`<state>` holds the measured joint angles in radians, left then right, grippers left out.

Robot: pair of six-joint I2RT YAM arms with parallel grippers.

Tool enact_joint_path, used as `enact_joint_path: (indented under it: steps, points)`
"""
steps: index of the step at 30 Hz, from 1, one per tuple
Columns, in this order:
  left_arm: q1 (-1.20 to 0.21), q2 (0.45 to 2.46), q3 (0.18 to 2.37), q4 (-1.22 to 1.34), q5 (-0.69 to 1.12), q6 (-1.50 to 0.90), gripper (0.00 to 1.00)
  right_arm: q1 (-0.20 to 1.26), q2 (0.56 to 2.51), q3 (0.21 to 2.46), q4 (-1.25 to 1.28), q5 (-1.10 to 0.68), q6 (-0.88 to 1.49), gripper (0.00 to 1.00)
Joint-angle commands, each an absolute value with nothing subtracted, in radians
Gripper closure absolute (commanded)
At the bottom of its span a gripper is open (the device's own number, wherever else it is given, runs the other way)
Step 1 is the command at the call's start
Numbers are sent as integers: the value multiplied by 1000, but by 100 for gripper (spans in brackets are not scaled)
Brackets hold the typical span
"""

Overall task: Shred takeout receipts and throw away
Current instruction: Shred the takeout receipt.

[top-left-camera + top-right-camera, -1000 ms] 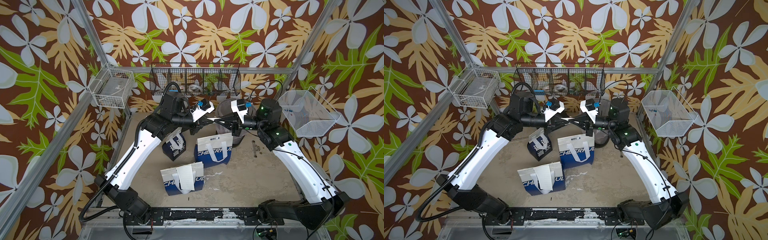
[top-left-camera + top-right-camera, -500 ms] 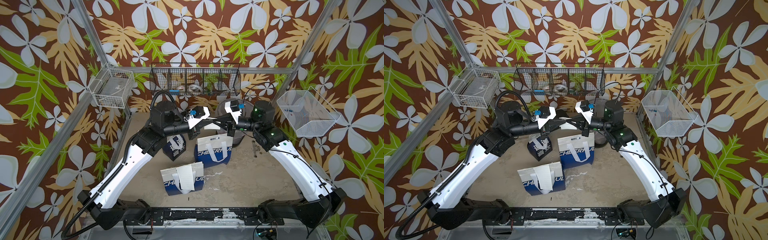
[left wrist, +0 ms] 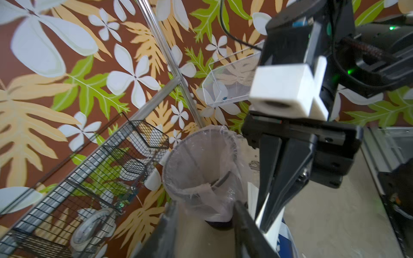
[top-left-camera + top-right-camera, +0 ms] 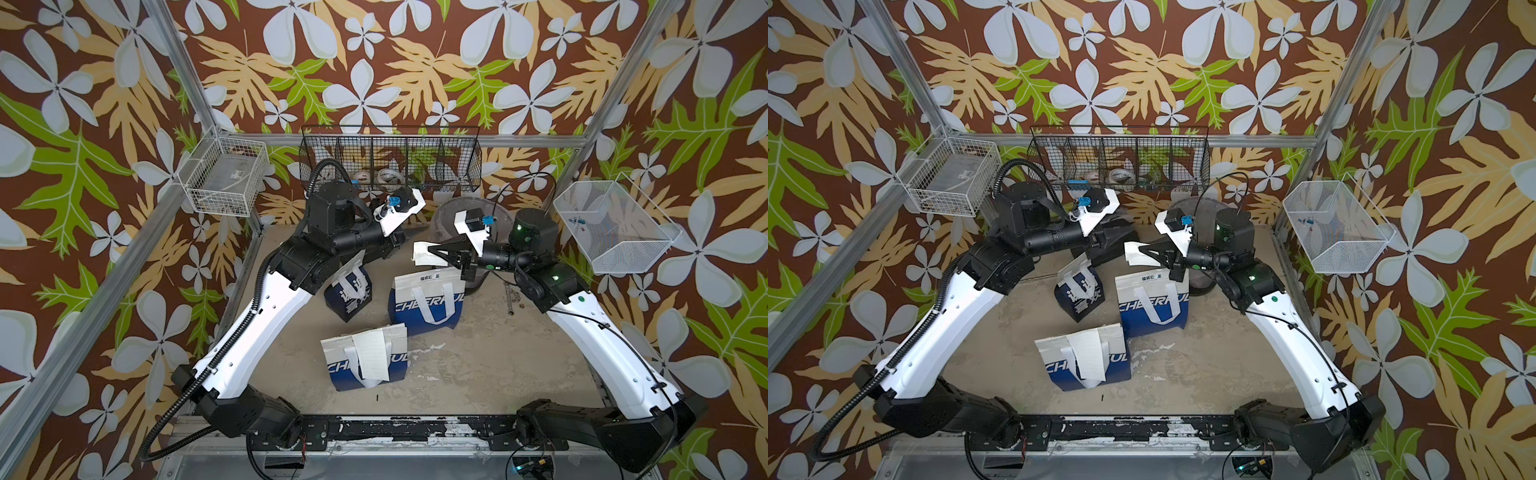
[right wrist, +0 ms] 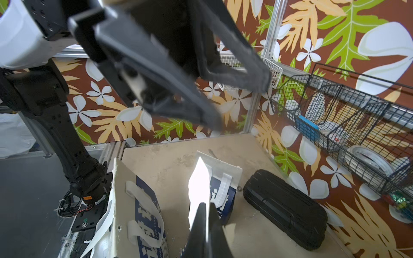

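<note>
Right pincer [image 4: 431, 250] pinches a takeout receipt [image 4: 420, 258]; left pincer [image 5: 240, 105] is partly open, empty.
The right pincer should release only above the wastebasket [image 3: 190, 160] behind it.

The workspace is enclosed by walls [image 4: 374, 50] papered with white flowers and green and tan leaves on brown. Aluminium posts [image 4: 185, 70] are set at the corners. The beige floor [image 4: 478, 374] is scuffed and evenly lit.
</note>
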<state>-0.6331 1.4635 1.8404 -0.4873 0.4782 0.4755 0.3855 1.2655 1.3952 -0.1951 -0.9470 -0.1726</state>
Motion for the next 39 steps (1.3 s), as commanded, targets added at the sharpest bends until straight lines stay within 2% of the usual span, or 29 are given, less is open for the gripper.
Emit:
enact_joint_path:
  steps: [1, 7, 12, 15, 20, 23, 28, 30, 32, 36, 39]
  points:
    - [-632, 1458, 1847, -611, 580, 469, 46, 382, 1258, 1404, -162, -1016, -198, 100]
    - [-624, 1457, 1880, -694, 669, 483, 46, 380, 1260, 1432, -192, -1049, -232, 100]
    - [-624, 1475, 1887, -699, 644, 481, 60, 379, 1259, 1427, -162, -1084, -209, 100]
    - [-624, 1484, 1898, -695, 693, 476, 72, 380, 1266, 1436, -168, -1093, -208, 100]
    - [-624, 1484, 1896, -661, 702, 463, 100, 381, 1276, 1440, -178, -1111, -213, 100]
    - [-624, 1479, 1885, -659, 716, 466, 100, 381, 1281, 1442, -189, -1103, -222, 100]
    - [-624, 1442, 1835, -597, 670, 466, 100, 381, 1286, 1451, -252, -1078, -286, 73]
    - [-624, 1414, 1800, -547, 648, 459, 100, 378, 1289, 1456, -283, -1058, -323, 68]
    - [-623, 1407, 1797, -543, 652, 457, 100, 369, 1293, 1456, -288, -1063, -326, 69]
    - [-621, 1427, 1818, -580, 652, 460, 100, 369, 1309, 1473, -314, -1088, -337, 77]
    - [-620, 1428, 1812, -583, 641, 460, 100, 368, 1306, 1473, -314, -1091, -336, 93]
